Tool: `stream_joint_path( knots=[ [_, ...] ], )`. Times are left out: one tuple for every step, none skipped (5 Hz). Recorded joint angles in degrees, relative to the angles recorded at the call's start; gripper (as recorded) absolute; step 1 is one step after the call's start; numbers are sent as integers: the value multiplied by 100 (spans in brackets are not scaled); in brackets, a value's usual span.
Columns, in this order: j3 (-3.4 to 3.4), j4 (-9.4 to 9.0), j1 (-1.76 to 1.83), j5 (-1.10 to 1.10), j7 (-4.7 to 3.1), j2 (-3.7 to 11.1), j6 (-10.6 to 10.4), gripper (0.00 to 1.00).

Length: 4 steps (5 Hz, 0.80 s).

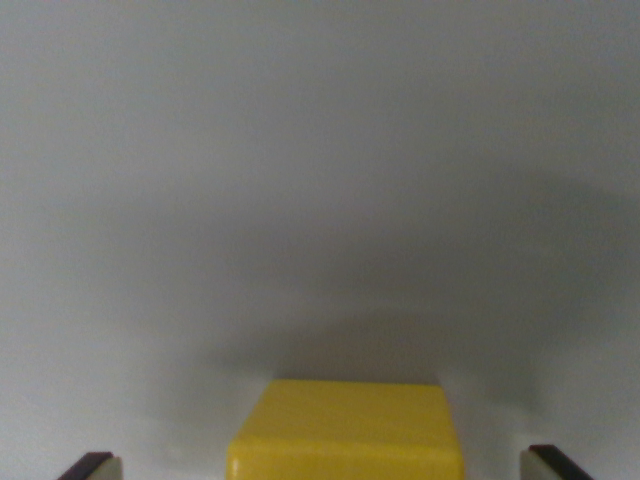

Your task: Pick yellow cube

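**Wrist view: cube sitting right between the fingers**

Wrist view has the yellow cube (345, 430) at bottom center of the frame, on the pale desk (320, 150). The end effector (325, 465) is spread wide, one fingertip in each bottom corner, both clear of the cube. It looks squarely lined up, no long axis to worry about, so I'd guess closing comes next.

End effector (320, 465) fingers wide apart
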Motion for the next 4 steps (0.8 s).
stream_joint_path(
  knots=[
    [-2,-56,-4,8,-21,28,-76,0],
    [-2,-56,-4,8,-21,28,-76,0],
    [-4,-87,-6,12,-32,44,-118,0],
    [-4,-87,-6,12,-32,44,-118,0]
  ],
)
